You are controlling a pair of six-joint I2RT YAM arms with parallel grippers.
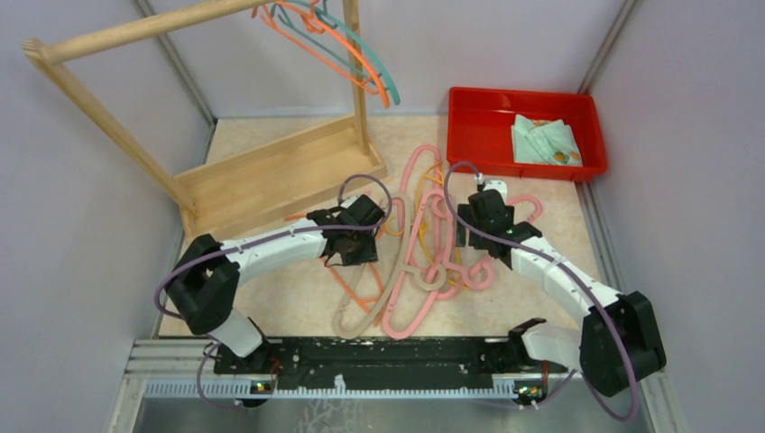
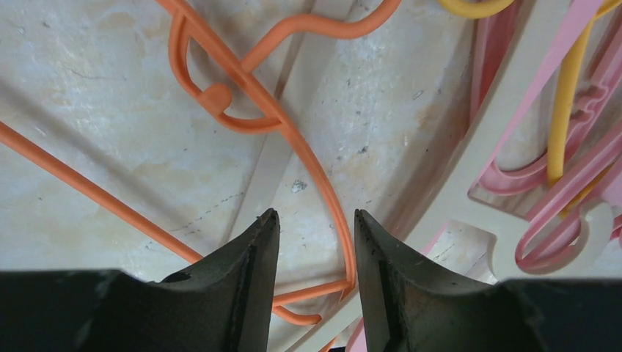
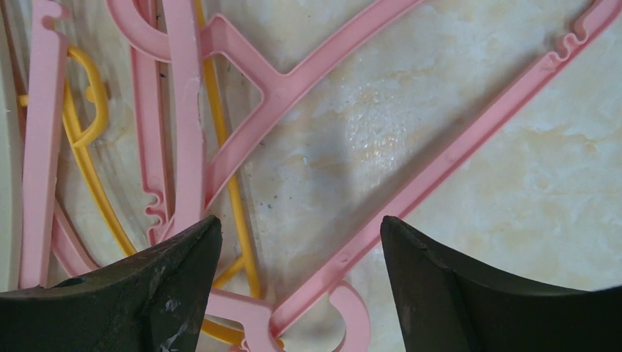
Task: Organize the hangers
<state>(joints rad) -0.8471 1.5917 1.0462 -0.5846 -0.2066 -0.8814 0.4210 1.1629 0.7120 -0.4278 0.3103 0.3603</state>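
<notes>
Left claw astride orange hanger

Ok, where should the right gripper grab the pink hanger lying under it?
Probably the pink hanger's long straight arm, from straight above. It lies flat on the table, that arm bare on both sides, running slantwise between the right gripper's open jaws; turning the wrist would set them square across it.
</notes>
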